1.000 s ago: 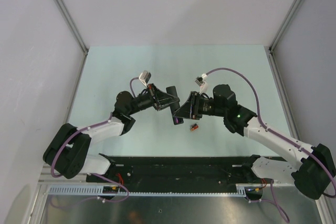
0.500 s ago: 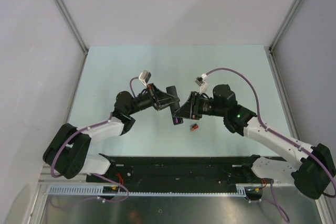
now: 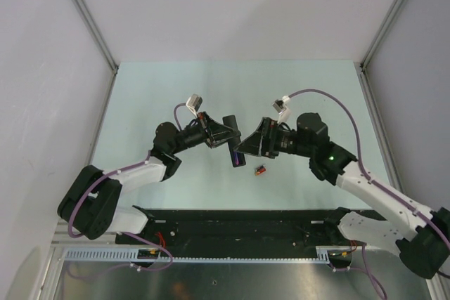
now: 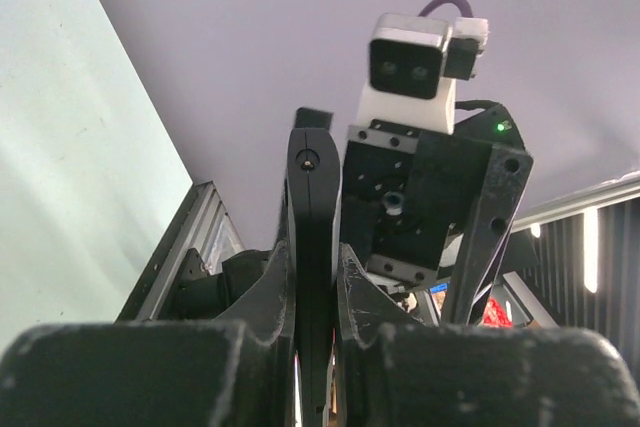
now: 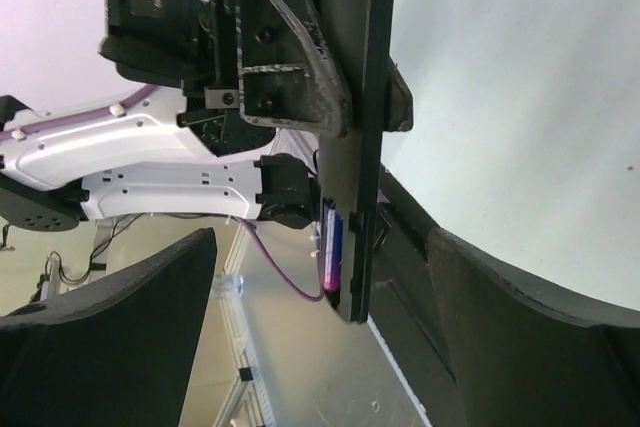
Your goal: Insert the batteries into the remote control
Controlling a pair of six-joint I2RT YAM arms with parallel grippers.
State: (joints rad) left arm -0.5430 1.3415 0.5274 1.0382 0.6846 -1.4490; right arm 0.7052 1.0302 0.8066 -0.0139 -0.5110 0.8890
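Black plastic, the remote (image 4: 311, 187) is sitting clamped edge-on between the left gripper's (image 3: 226, 140) jaws, apparently clear of the table (image 3: 176, 89). A blue battery (image 5: 332, 245) is lying in the bay at its lower end, just ahead of the right gripper (image 3: 246, 148), whose jaws are gaping wide and carrying nothing. The red battery (image 3: 260, 171) is lying on the table just beside and below that gripper (a cell not yet loaded, I judge). To do this well, the right gripper should be dropping squarely over the red cell, pinching it across its middle, and presenting it alongside the blue one with polarity matched, while the left gripper is bracing the remote.
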